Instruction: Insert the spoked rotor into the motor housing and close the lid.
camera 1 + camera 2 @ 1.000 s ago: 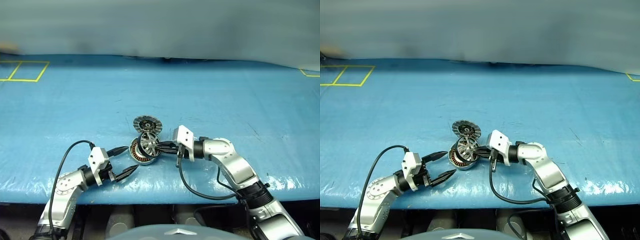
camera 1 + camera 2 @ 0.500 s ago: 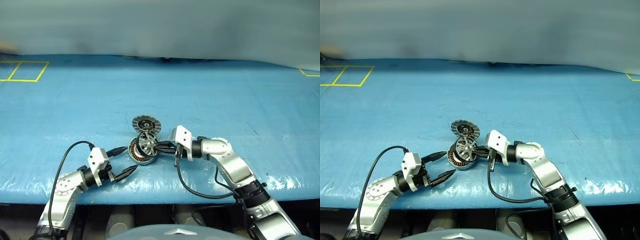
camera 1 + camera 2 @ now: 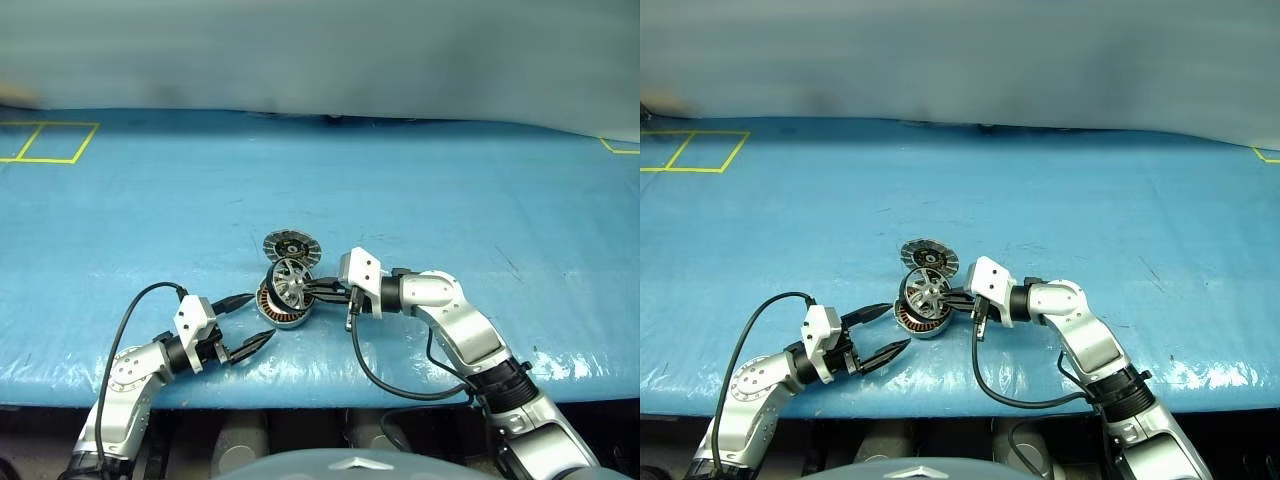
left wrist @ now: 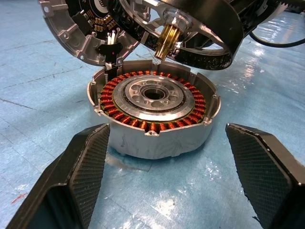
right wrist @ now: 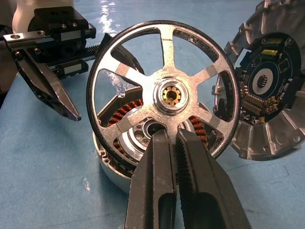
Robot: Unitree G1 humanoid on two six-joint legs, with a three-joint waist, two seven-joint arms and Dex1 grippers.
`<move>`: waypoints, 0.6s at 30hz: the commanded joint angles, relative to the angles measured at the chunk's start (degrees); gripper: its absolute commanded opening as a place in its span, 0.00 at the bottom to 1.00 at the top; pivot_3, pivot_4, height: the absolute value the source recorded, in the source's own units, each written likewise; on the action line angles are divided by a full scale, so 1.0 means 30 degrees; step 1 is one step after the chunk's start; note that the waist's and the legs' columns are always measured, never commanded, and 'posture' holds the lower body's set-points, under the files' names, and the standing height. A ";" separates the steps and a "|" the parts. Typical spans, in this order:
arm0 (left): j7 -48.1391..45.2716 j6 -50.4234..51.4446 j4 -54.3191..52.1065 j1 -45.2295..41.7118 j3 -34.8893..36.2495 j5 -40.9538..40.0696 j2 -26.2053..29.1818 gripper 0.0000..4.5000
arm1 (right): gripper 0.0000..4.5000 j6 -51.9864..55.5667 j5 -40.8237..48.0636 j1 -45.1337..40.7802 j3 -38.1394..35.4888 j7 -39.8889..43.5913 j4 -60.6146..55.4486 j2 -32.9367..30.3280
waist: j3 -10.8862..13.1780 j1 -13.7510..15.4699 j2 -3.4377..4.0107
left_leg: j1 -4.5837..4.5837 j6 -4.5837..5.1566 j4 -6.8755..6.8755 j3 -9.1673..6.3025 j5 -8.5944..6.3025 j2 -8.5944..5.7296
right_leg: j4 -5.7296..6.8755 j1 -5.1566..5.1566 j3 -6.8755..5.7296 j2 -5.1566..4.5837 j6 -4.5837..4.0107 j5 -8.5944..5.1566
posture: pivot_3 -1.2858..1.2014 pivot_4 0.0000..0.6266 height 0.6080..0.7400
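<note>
The motor housing (image 3: 278, 308) lies flat on the blue table, its copper windings (image 4: 155, 125) facing up. Its lid (image 3: 284, 245) stands swung open behind it, segmented face showing (image 5: 267, 95). The spoked rotor (image 3: 291, 281) hangs tilted on edge just above the housing, with its brass shaft (image 4: 164, 38) pointing down toward the centre. My right gripper (image 5: 170, 138) is shut on one of the rotor's spokes near the hub and reaches in from the right (image 3: 314, 291). On the housing's near left side my left gripper (image 3: 260, 318) is open, its fingers (image 4: 90, 157) pointing at the housing without touching it.
The blue table cover (image 3: 450, 200) stretches wide around the motor. Yellow tape squares (image 3: 45, 140) mark the far left corner. The table's front edge (image 3: 330, 385) runs beneath my arms. A black cable (image 3: 385, 385) loops under the right wrist.
</note>
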 commanded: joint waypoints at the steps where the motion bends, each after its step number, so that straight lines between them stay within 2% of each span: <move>1: 0.0008 -0.0184 -0.0581 -0.0057 -0.0015 -0.0043 -0.0002 0.92 | 0.01 -0.0341 -0.0078 -0.0367 0.0238 0.0145 -0.0147 0.0143 | 0.0000 -0.0003 0.0000 | 0.0000 0.0000 -0.0001 -0.0001 0.0000 0.0001 | 0.0000 0.0000 0.0000 0.0001 0.0000 0.0000 | 0.52 0.24 1.00; 10: 0.0129 -0.0308 -0.0555 0.0031 0.0052 0.0068 -0.0068 0.92 | 0.01 -0.0244 -0.0506 -0.0574 0.0473 0.0080 0.0606 0.0132 | 0.0000 0.0005 0.0000 | 0.0000 0.0000 0.0000 0.0001 0.0000 -0.0002 | -0.0001 0.0000 0.0001 -0.0002 -0.0004 -0.0002 | 0.52 0.24 1.00; 11: 0.0137 -0.0307 -0.0558 0.0043 0.0060 0.0072 -0.0076 0.92 | 0.12 -0.0258 -0.0536 -0.0582 0.0469 0.0053 0.0634 0.0140 | 0.0000 0.0005 0.0000 | 0.0000 0.0000 0.0000 0.0001 0.0000 -0.0001 | -0.0001 0.0000 0.0000 -0.0001 -0.0004 -0.0002 | 0.52 0.24 1.00; 13: 0.0156 -0.0300 -0.0562 0.0057 0.0071 0.0075 -0.0082 0.92 | 0.24 -0.0493 -0.0552 -0.0566 0.0415 0.0018 0.0628 0.0199 | 0.0000 0.0005 0.0000 | 0.0000 0.0000 0.0000 0.0001 0.0000 -0.0001 | -0.0001 0.0000 0.0000 -0.0002 -0.0004 -0.0002 | 0.52 0.24 1.00; 18: 0.0197 -0.0285 -0.0572 0.0072 0.0071 0.0055 -0.0068 0.92 | 0.24 -0.0698 -0.0178 -0.0538 0.0146 0.0078 0.0390 0.0365 | 0.0000 -0.0004 0.0000 | 0.0000 0.0000 -0.0001 0.0001 0.0000 0.0000 | 0.0000 0.0000 0.0000 -0.0001 -0.0001 -0.0001 | 0.52 0.24 1.00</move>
